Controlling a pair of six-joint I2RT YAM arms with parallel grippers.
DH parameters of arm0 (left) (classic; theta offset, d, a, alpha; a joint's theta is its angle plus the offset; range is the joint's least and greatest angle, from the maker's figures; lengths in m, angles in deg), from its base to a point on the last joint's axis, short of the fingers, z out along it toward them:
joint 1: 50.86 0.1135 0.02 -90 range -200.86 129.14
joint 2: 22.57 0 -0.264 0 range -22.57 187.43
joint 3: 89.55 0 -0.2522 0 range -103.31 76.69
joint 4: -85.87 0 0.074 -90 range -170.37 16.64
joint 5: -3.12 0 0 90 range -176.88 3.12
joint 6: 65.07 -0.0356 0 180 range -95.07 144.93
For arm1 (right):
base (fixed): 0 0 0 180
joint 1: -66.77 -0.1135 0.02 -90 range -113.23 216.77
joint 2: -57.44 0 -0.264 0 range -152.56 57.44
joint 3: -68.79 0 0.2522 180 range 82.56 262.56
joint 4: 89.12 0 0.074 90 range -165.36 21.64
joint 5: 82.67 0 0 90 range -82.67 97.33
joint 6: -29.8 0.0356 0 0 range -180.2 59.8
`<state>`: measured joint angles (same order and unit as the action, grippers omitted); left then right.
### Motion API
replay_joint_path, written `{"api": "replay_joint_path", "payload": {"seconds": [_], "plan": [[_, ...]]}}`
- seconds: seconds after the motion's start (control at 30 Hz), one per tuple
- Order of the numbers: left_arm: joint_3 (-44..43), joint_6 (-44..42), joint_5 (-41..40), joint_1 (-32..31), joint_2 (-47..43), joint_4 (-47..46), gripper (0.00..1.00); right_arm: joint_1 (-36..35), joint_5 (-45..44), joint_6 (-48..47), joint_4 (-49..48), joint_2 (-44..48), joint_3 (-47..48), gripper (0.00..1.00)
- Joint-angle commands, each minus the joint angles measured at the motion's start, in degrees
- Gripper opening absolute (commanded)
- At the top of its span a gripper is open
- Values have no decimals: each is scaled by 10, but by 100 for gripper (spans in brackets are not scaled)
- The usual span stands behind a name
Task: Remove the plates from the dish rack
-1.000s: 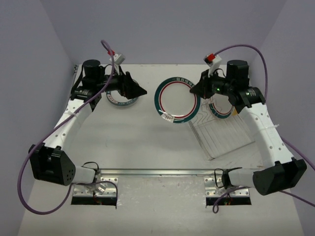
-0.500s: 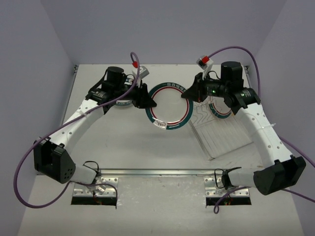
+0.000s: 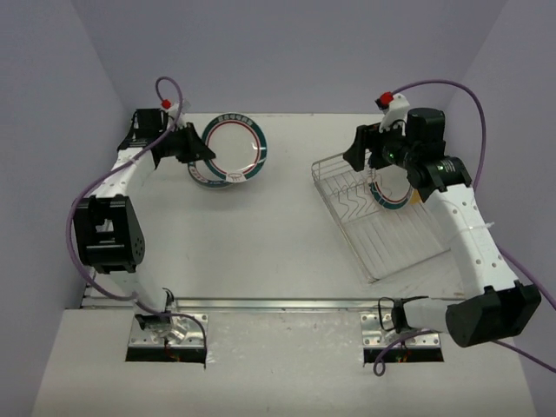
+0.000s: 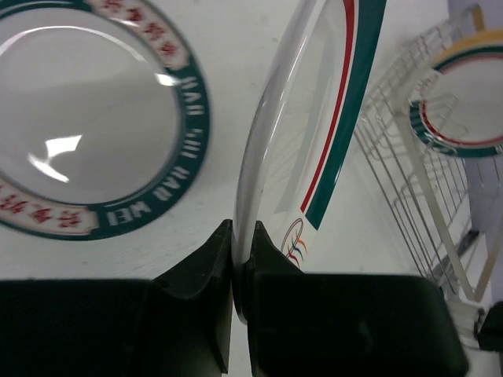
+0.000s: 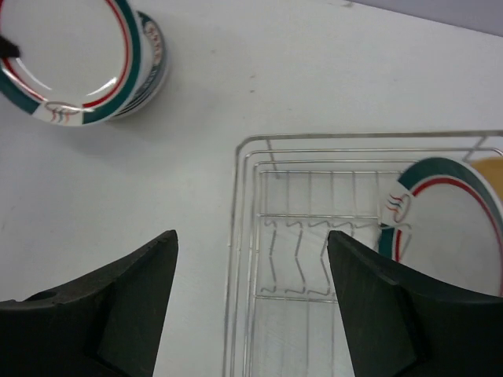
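My left gripper is shut on the rim of a white plate with green and red rings, holding it at the far left of the table. In the left wrist view this plate stands edge-on between the shut left gripper. Another plate lies flat on the table under it, also visible as a plate from above. My right gripper is open and empty over the far left corner of the dish rack. A ringed plate stands in the rack, a tan plate behind it.
The dish rack sits at an angle on the right half of the table, its near part holding only bare wires. The grey walls close in at the left, right and back. A metal rail runs along the near edge.
The plate passed from the right gripper to the left one. The left arm shut on its rim and carried it far left; the right gripper opened and drew back over the rack.
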<state>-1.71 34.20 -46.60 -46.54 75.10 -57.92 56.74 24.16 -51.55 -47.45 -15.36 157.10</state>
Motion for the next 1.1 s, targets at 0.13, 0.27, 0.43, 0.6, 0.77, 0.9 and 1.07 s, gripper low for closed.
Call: {"api": "replay_joint_path", "payload": {"seconds": [0.13,0.27,0.43,0.6,0.77,0.9,1.07], "plan": [[-103,41,-42,67,124,-11,0,94,-133,-39,8,14,-18,86],[-117,40,-66,72,162,-7,3,97,-167,-80,9,17,-25,85],[-136,32,-105,76,190,12,31,119,-181,-120,15,4,-23,82],[-139,20,-168,78,171,34,77,134,-177,-127,20,-13,-18,80],[-133,-30,-291,65,117,45,100,135,-200,-147,20,-35,-13,76],[-115,-75,-400,44,73,40,100,135,-214,-173,21,-58,-8,68],[-78,-90,-410,37,36,30,100,135,-213,-189,14,-94,3,58]]}}
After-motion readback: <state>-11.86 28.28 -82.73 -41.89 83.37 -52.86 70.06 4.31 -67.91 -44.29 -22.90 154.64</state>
